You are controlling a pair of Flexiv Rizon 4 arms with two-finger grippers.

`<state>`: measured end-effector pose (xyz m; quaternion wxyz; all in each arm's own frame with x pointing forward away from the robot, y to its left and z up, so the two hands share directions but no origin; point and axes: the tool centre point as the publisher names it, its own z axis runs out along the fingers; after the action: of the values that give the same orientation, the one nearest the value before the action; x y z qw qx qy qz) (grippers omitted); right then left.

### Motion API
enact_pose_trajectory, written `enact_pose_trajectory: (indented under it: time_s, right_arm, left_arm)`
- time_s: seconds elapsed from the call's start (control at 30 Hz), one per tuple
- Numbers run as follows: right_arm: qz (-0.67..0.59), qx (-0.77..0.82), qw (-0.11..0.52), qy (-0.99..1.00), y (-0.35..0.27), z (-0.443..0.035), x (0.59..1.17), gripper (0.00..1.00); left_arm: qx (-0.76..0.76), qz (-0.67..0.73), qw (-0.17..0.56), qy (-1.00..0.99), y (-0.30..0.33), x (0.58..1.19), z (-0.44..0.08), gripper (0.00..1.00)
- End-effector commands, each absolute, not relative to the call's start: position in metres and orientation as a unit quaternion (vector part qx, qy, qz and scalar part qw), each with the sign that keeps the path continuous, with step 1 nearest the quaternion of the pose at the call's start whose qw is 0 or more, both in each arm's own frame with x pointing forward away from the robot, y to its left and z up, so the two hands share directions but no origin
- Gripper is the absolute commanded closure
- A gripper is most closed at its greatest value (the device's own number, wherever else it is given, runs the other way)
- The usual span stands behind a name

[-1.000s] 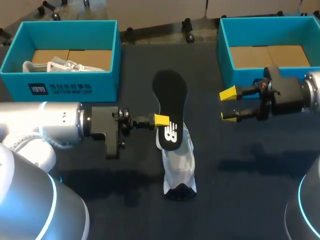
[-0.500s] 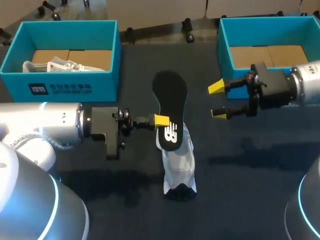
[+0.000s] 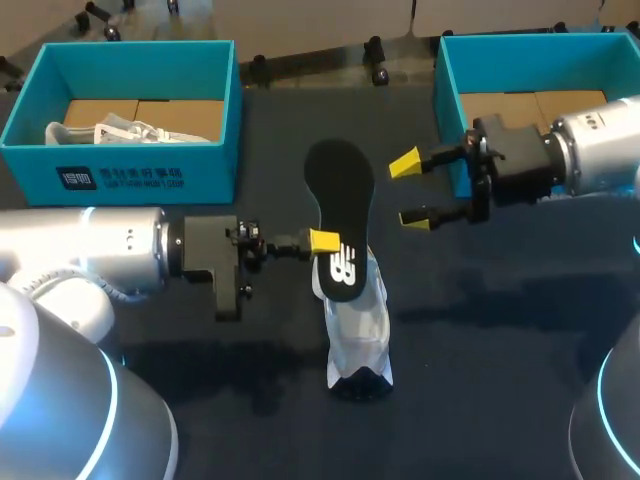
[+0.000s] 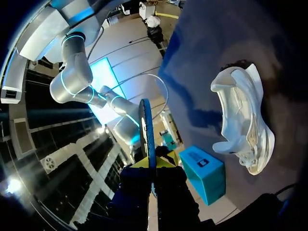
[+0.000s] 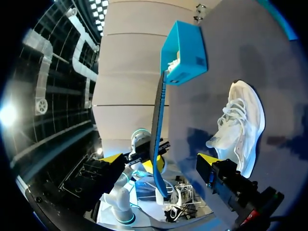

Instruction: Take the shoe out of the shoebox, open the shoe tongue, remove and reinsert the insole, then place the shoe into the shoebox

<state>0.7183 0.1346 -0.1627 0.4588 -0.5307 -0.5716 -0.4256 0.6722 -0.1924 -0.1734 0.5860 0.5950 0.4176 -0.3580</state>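
Observation:
A black insole point(image 3: 340, 195) is held up above the table, and my left gripper point(image 3: 320, 241) is shut on its side edge. Under it a white shoe point(image 3: 358, 318) lies on the dark table, heel toward the near edge. My right gripper point(image 3: 410, 190) stands open just to the right of the insole, not touching it. In the left wrist view the insole point(image 4: 147, 127) rises edge-on from the shut gripper point(image 4: 150, 163), with the shoe point(image 4: 243, 118) beside it. From the right wrist, the insole point(image 5: 158, 120) stands edge-on ahead of the open gripper point(image 5: 159, 160), the shoe point(image 5: 238, 122) off to one side.
A blue shoebox point(image 3: 140, 175) at the back left holds another white shoe point(image 3: 130, 131). A second blue shoebox point(image 3: 450, 110) stands at the back right, behind my right arm, with only cardboard showing inside.
My right arm has moved left, from in front of the right shoebox toward the insole, its gripper open throughout. The left arm, the insole and the shoe have not moved.

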Motion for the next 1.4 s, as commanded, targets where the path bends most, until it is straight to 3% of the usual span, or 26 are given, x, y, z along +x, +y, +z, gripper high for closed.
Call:
enact_pose_trajectory:
  time_s: [0.03,0.4,0.47,0.67,0.77,0.87,0.93,1.4]
  right_arm:
    - [-0.429,-0.529,0.462,-0.568,0.143,-0.17,0.72,0.0]
    - [-0.433,-0.527,0.441,-0.584,0.156,-0.175,0.715,0.0]
    - [-0.433,-0.528,0.434,-0.588,0.158,-0.174,0.714,0.08]
    - [-0.43,-0.533,0.425,-0.592,0.162,-0.175,0.712,0.1]
    - [-0.433,-0.535,0.424,-0.589,0.163,-0.176,0.711,0.17]
    - [-0.433,-0.535,0.423,-0.59,0.167,-0.177,0.711,0.42]
    - [-0.431,-0.534,0.424,-0.591,0.169,-0.178,0.712,0.5]
    - [-0.441,-0.527,0.42,-0.593,0.177,-0.178,0.713,0.6]
  left_arm:
    - [0.595,-0.348,0.592,0.418,-0.202,0.672,-0.179,1.0]
    - [0.597,-0.341,0.59,0.424,-0.207,0.675,-0.186,1.0]
    - [0.597,-0.341,0.59,0.424,-0.207,0.675,-0.186,1.0]
    - [0.597,-0.341,0.59,0.424,-0.207,0.675,-0.186,1.0]
    - [0.597,-0.341,0.59,0.424,-0.207,0.675,-0.186,1.0]
    - [0.597,-0.341,0.59,0.424,-0.207,0.675,-0.186,1.0]
    - [0.597,-0.341,0.59,0.424,-0.207,0.675,-0.186,1.0]
    - [0.597,-0.341,0.59,0.424,-0.207,0.675,-0.186,1.0]
